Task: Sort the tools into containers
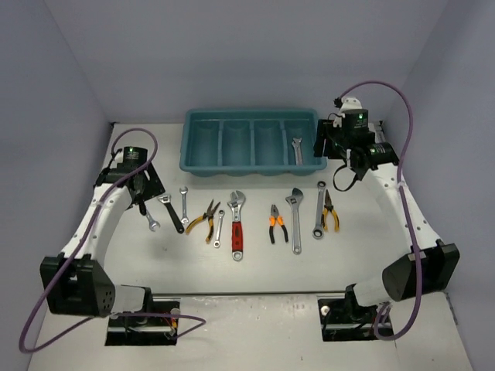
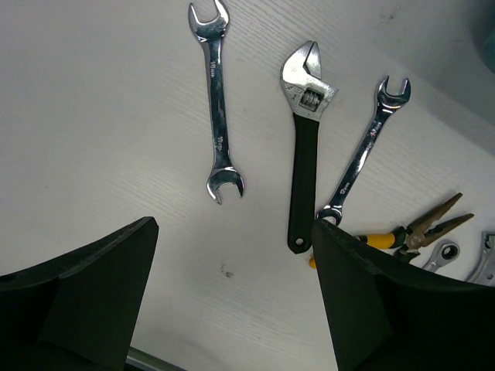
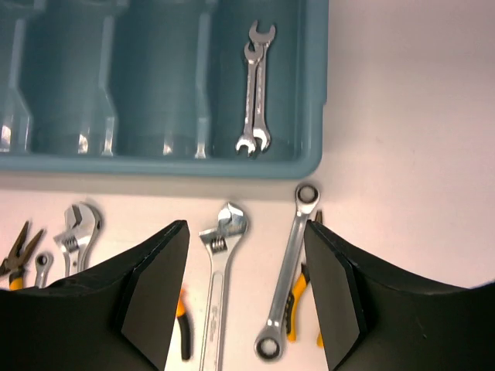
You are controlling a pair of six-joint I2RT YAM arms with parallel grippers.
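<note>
Pliers [image 2: 421, 226] lie partly hidden behind the left gripper [image 2: 233, 232].

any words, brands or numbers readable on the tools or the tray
No text can be read.
double open-end spanner: stamped marks along the shank, too blurred to read.
combination spanner: faint marks on the shank, unreadable.
teal tray: no lettering shows.

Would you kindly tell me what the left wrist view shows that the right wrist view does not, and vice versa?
Only left wrist: a black-handled adjustable wrench between two silver spanners. Only right wrist: the teal tray with two spanners in its rightmost compartment, plus a silver adjustable wrench. Both: the long-nose pliers on the white table.
</note>
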